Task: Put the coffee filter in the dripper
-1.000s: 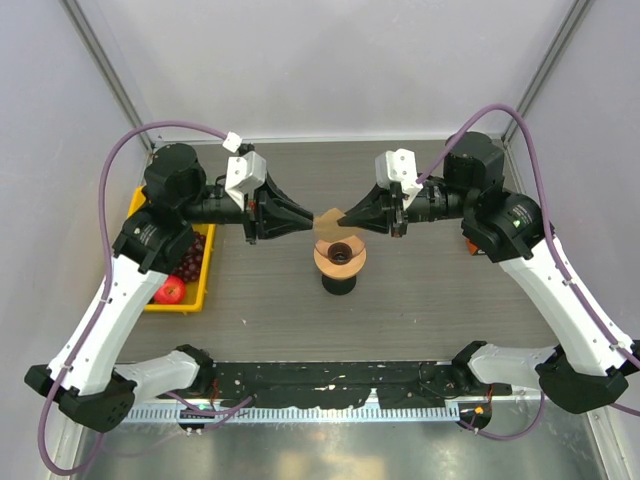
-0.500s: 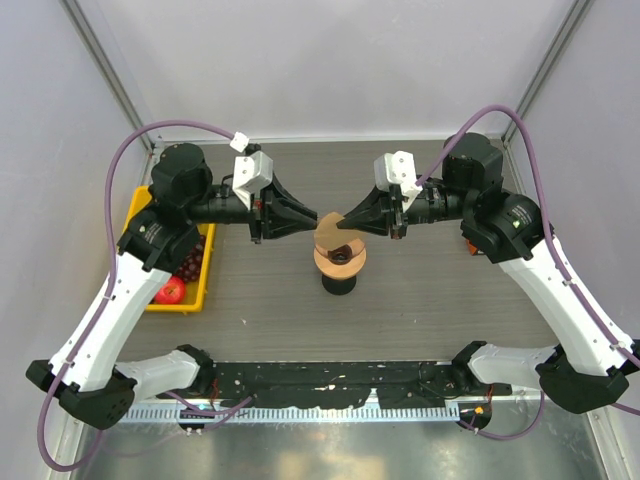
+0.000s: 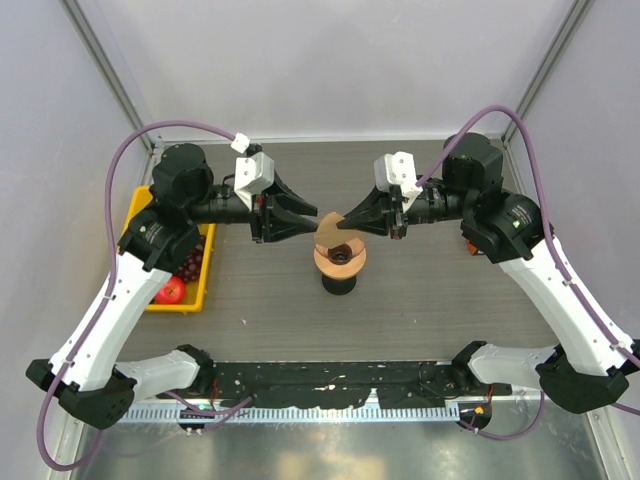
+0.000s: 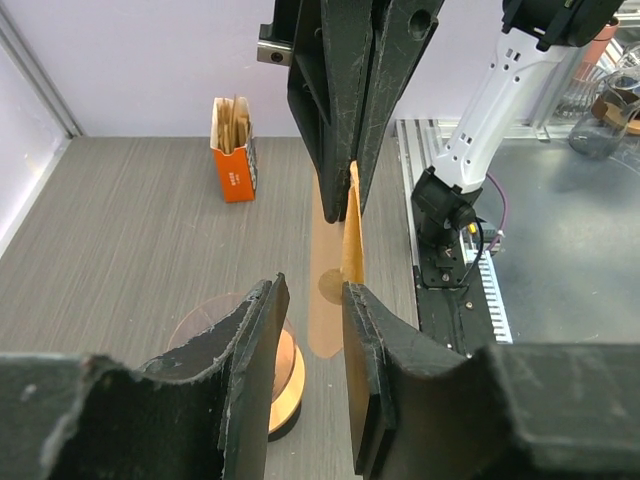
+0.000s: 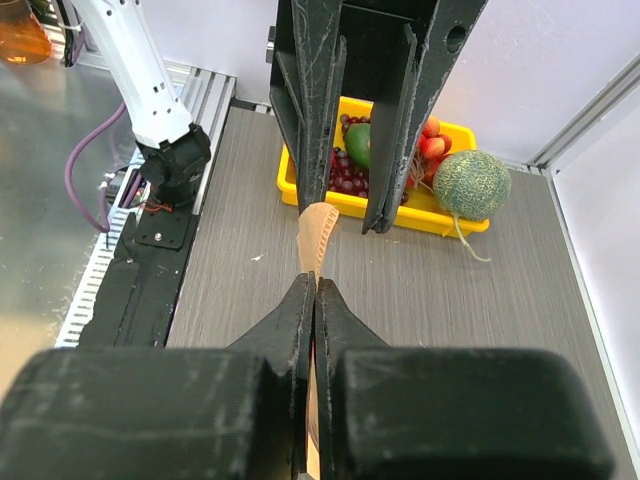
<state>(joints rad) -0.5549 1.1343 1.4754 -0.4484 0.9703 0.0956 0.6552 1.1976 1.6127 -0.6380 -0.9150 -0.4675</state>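
At far left of the surface (image 3: pixel 260 300): yellow tray (image 3: pixel 203 275) with dark grapes (image 3: pixel 190 265) and one red fruit (image 3: pixel 170 290). The right wrist view also shows a netted melon (image 5: pixel 472 185) in the tray, at its end.

Left pincer (image 3: pixel 308 220): points right, level, above the surface. Jaws a narrow gap apart and gripping nothing. In the right wrist view the two fingers (image 5: pixel 310 120) stand on either side of the filter's free edge. The paper lies close to one finger, with clear space to the other. Whether it touches that finger: cannot tell.

Filter (image 3: pixel 326 230): tan paper, in the air between the two pincer tips. It sits over the back rim of the dripper and is not seated in it. In both wrist views it stands on edge and appears as a thin vertical strip.

Dripper (image 3: pixel 355 262): orange-brown funnel with a dark centre hole, upright on a black stand (image 3: pixel 340 284) at mid-surface. It is just below and slightly nearer than the pincer tips. No paper inside.

Right pincer (image 3: pixel 343 224): points left, facing the left one tip to tip. Jaws pressed together on the filter's right edge, so the paper sticks out from the tips toward the left pincer. It alone carries the filter.

Toward the right, midway between front and back: orange box (image 4: pixel 235 150), upright and open-topped, with tan sheets standing in it. It is well apart from the dripper.
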